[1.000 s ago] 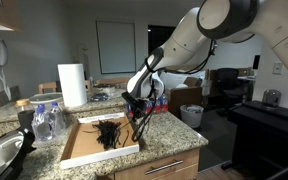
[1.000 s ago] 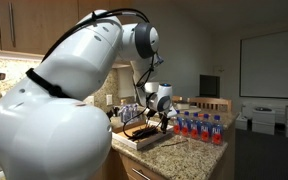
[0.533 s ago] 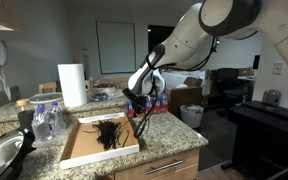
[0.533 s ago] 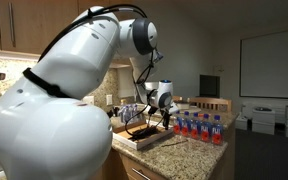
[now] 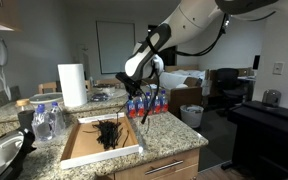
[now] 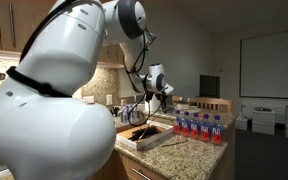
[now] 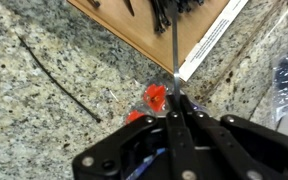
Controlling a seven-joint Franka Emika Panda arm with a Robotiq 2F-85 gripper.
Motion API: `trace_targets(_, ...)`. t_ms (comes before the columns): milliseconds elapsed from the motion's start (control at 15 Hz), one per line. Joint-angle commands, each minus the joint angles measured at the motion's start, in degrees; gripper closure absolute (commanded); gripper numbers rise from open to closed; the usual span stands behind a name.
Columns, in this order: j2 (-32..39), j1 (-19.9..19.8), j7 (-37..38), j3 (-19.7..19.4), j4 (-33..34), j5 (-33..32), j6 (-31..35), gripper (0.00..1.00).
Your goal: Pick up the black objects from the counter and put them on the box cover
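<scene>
Gripper [image 7: 175, 97] pinches a black tie [image 7: 174, 45] above the cover [image 7: 134, 28] edge; next, carry it over the pile [image 7: 167, 12] and release; second tie [image 7: 59, 80] lies on the counter [image 7: 34, 135]

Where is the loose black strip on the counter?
In the wrist view, the loose black strip lies diagonally on the granite counter, left of the gripper, which pinches another strip, and apart from the box cover.

Pile of strips [image 5: 109, 133] in box cover [image 5: 84, 150] (on counter [image 5: 174, 135]), one strip [image 7: 59, 80] beside it, bottles [image 6: 199, 127] nearby.
</scene>
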Motion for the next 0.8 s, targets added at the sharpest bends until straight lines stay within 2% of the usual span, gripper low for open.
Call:
trace_targets(0, -2.9, 2.1, 2.2, -1.5, 0.5, -7.1, -2.9, 0.99)
trace_targets(400, -3.0, 1.8, 1.1, -0.1, 4.5, -12.4, -5.7, 0.99)
trace_targets(733, -0.3, -0.7, -7.1, 5.8, 8.6, -8.0, -14.1, 0.99)
